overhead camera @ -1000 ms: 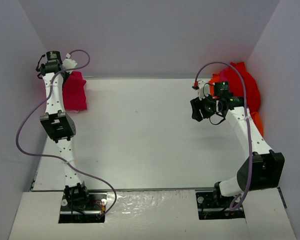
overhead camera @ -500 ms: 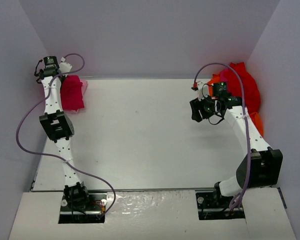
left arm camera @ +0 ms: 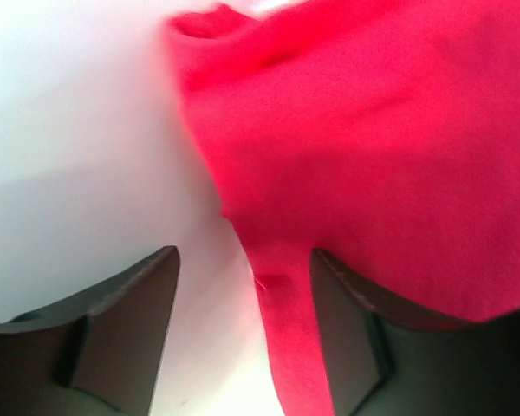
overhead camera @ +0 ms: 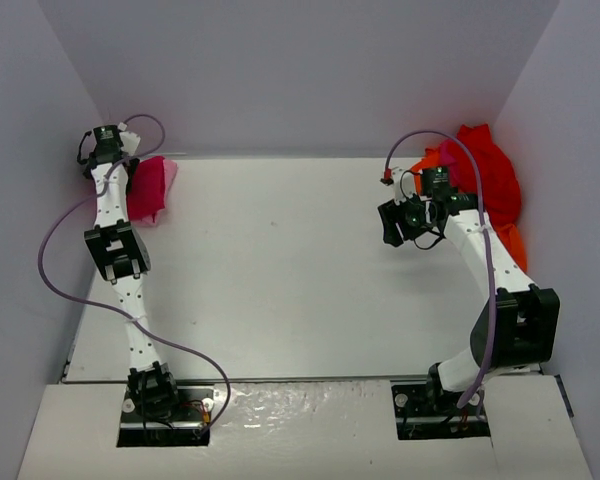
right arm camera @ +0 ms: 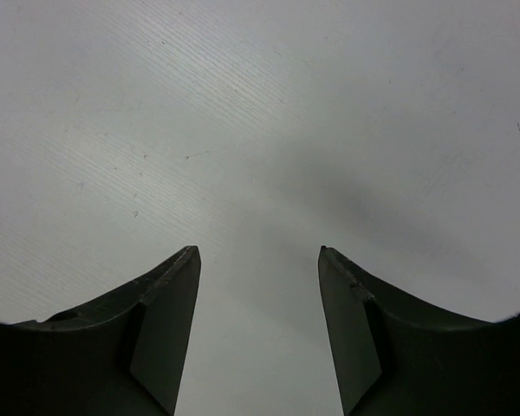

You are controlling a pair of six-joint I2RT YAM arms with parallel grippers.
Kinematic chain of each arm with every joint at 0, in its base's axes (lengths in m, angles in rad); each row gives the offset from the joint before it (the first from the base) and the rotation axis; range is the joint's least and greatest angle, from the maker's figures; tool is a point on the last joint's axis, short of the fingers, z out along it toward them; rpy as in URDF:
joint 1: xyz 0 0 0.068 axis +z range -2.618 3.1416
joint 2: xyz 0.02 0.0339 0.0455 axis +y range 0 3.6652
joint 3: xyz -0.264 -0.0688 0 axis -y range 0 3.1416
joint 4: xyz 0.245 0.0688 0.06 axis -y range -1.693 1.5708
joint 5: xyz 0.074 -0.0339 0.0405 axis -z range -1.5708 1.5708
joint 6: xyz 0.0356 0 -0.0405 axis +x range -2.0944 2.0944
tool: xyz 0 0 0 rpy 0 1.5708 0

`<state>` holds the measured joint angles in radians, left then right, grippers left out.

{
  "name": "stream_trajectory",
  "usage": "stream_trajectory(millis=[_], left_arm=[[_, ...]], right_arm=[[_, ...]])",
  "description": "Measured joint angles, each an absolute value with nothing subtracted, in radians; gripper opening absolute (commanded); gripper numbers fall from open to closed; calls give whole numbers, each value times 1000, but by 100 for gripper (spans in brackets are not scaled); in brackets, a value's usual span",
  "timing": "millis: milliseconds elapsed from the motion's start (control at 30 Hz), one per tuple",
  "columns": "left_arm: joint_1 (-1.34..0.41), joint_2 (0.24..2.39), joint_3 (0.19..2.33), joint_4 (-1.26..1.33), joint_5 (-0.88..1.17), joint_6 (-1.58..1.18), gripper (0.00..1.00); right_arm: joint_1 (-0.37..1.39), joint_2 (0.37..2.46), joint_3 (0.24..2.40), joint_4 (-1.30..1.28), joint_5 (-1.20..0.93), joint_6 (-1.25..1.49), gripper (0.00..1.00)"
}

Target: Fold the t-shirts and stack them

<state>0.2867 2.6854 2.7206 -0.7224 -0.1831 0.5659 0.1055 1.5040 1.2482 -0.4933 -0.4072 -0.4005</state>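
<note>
My left pincer stands spread, gripping nothing, a fold of the crimson shirt lying between its fingers.

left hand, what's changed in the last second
The left hand opened and let go of the crimson shirt, now shifted left at the far left corner, a fold lying loose between the jaws. The right hand stayed open over the table; the red and orange pile did not move.
</note>
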Motion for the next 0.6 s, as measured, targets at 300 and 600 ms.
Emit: stream_trajectory(millis=[300,600], left_arm=[[297,2646,2720,-700,-157,448,71],[287,2333,2665,-787,-25,340,35]], right_arm=[[105,1504,1237,-483,-406,-406,56],[105,1470,1234,-481,-408,-406,56]])
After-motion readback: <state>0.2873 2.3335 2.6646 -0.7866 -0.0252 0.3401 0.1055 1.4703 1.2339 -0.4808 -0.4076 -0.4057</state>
